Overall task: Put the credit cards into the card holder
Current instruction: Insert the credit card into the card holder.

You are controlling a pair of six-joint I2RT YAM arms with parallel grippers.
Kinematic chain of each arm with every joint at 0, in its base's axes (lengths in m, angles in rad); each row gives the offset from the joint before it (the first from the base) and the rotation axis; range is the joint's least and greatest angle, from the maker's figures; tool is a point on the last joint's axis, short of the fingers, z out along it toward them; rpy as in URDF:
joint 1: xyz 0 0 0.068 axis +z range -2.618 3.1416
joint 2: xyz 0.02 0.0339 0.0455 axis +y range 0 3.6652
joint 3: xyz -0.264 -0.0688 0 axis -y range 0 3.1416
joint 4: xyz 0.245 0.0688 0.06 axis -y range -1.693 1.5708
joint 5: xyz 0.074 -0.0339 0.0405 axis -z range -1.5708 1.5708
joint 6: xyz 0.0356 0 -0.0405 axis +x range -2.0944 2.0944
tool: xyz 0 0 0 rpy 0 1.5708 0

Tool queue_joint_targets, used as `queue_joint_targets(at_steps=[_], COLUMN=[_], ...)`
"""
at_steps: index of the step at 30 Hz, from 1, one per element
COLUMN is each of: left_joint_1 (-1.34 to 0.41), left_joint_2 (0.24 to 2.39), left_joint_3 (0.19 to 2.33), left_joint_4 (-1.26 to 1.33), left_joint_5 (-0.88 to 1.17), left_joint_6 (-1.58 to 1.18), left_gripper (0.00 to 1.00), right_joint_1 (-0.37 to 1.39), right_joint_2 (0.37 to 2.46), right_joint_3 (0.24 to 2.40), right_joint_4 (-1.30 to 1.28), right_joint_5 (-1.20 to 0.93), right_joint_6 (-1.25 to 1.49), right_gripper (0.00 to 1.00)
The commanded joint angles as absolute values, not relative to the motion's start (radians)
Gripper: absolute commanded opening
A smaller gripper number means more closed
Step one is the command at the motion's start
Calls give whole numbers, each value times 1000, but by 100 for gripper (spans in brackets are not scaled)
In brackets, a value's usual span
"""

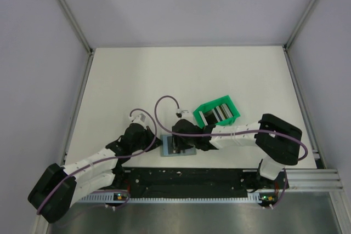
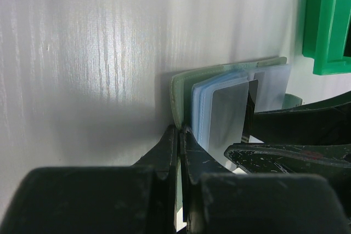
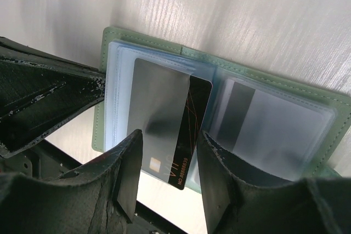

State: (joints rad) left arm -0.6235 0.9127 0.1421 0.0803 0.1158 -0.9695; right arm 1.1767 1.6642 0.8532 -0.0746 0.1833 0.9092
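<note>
A white table (image 1: 137, 80) sits enclosed by plain pale walls (image 1: 186, 4) and what look like aluminium rails (image 1: 66, 9)

Card holder (image 1: 166, 149) on table (image 1: 137, 80), near green bin (image 1: 210, 104)

Overhead view facing down, both wrist views close on card holder (image 3: 219, 102)

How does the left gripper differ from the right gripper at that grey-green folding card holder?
The left gripper is shut, pinching the grey-green folding card holder at its left edge; the right gripper stands part-open, its fingertips at a black credit card. The left gripper reaches in from the holder's left, the right gripper from its right. Both are black and meet at the open holder.
</note>
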Motion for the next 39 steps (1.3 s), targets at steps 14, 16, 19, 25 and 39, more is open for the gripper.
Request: queue_joint_targets(at_steps=[14, 16, 19, 25, 39], left_joint_1=[-624, -626, -624, -624, -624], left_joint_2=[919, 919, 919, 913, 902], left_joint_3=[149, 149, 149, 146, 143], left_joint_4=[89, 90, 91, 84, 75], left_joint_5=[115, 115, 115, 114, 110], left_joint_6=[-950, -950, -950, -950, -951], left_gripper=[0, 0, 0, 0, 0], right_joint_1=[1192, 1193, 1193, 1193, 1164], right_joint_2=[1683, 1697, 1710, 1689, 1623], right_joint_3=[957, 965, 959, 936, 854], right_joint_4=[-77, -77, -51, -51, -54], right_joint_5=[89, 69, 40, 77, 118], right_joint_6=[839, 838, 845, 868, 942], right_gripper=[34, 35, 37, 38, 40])
